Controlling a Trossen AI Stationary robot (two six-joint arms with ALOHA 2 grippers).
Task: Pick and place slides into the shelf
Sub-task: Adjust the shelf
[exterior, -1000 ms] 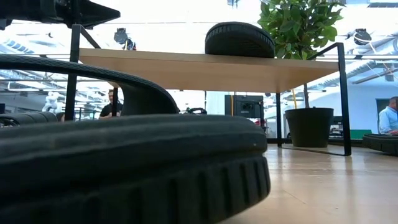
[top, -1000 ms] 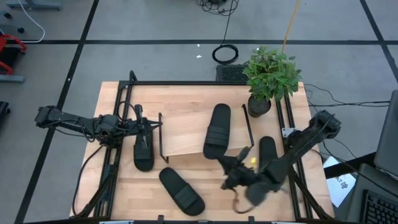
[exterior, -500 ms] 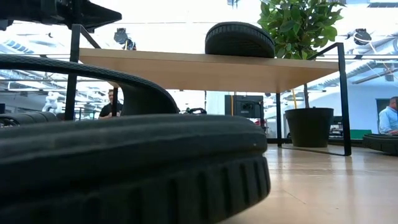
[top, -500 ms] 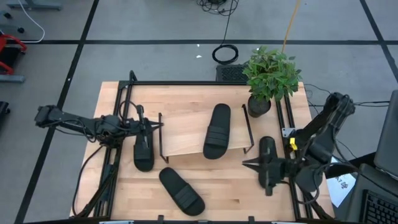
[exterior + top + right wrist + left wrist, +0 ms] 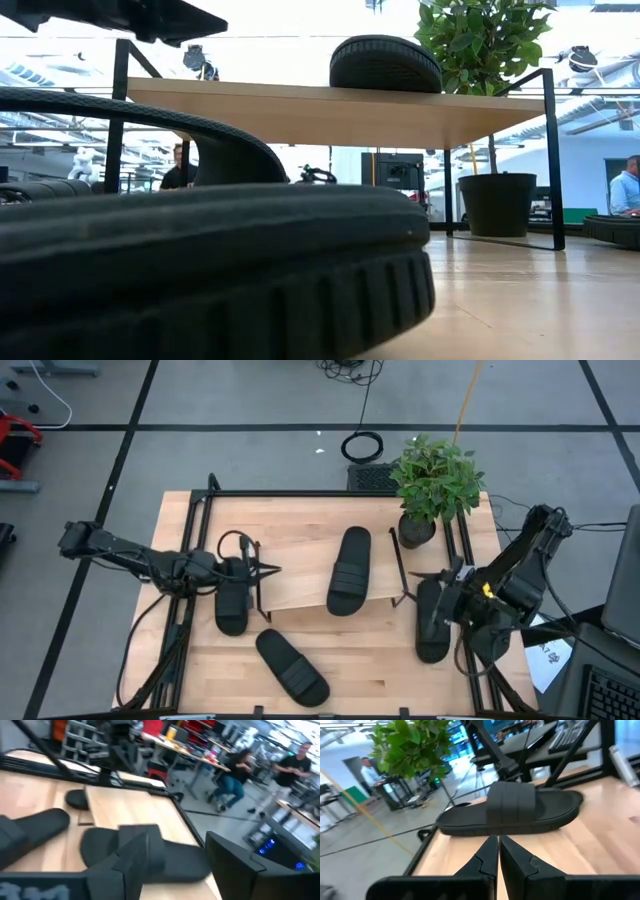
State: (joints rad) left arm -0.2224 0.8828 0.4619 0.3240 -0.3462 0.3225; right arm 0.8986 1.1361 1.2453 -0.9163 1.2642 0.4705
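The shelf (image 5: 300, 575) stands mid-table, with one black slide (image 5: 349, 570) lying sole-down on its wooden top. Three more slides lie on the table: one left of the shelf (image 5: 231, 608), one at the front (image 5: 291, 666), one right of it (image 5: 430, 622). My left gripper (image 5: 272, 570) is shut and points level at the shelf top's left edge, toward the slide on the shelf (image 5: 512, 812). My right gripper (image 5: 408, 587) stands open at the shelf's right end, over the far end of the right slide; between its fingers (image 5: 180, 870) the slide on the shelf (image 5: 150, 852) shows farther off.
A potted plant (image 5: 432, 485) stands at the table's far right corner, just behind the shelf's right leg. Black rails (image 5: 190, 560) run along the table's left and right edges. In the low view the front slide (image 5: 200, 270) fills the foreground.
My right gripper has swung from the front middle of the table toward the right and far edges, risen, rolled and opened. My left gripper has moved toward the right, up to the shelf's left edge, staying shut.
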